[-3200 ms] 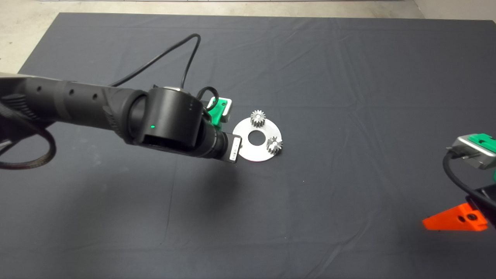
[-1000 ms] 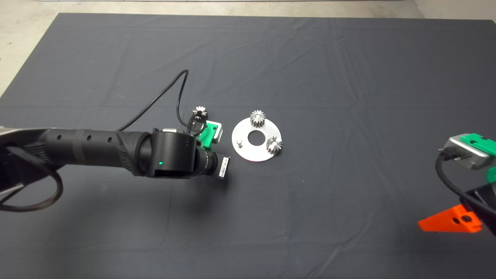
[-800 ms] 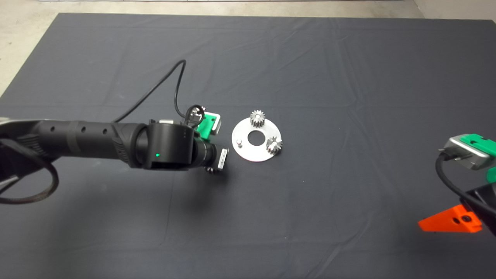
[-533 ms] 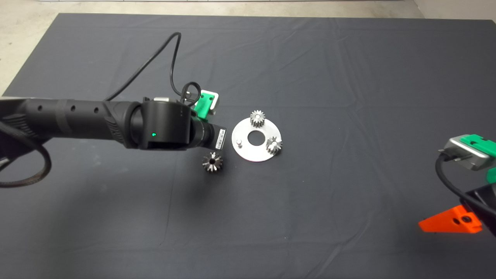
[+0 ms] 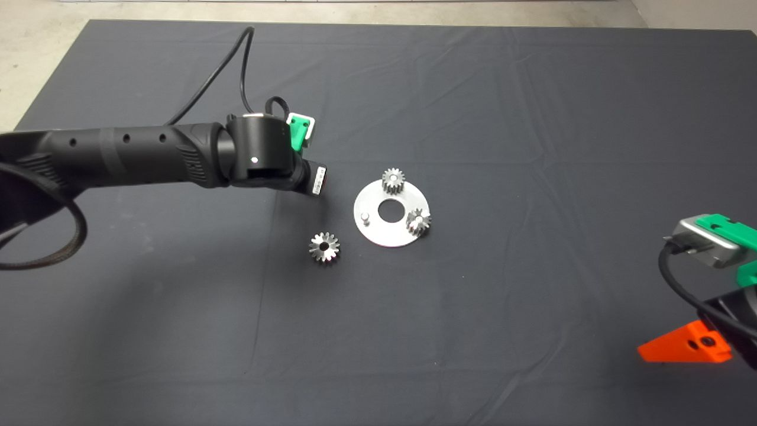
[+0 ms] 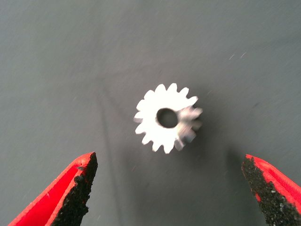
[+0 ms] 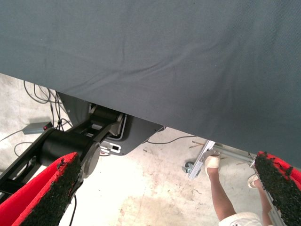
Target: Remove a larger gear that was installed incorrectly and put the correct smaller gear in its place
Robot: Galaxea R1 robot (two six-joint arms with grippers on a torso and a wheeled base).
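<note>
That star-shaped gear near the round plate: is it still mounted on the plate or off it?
Off. The larger gear lies flat on the mat, apart from the round plate, whose near peg stands bare.

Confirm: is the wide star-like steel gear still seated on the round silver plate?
No. The wide star-like steel gear lies on the dark mat, beside the round silver plate.

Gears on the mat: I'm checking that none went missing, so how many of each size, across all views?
Larger gear: 1
Small gears on the plate: 2
Smaller gear below the open left gripper: 1
Total: 4
</note>
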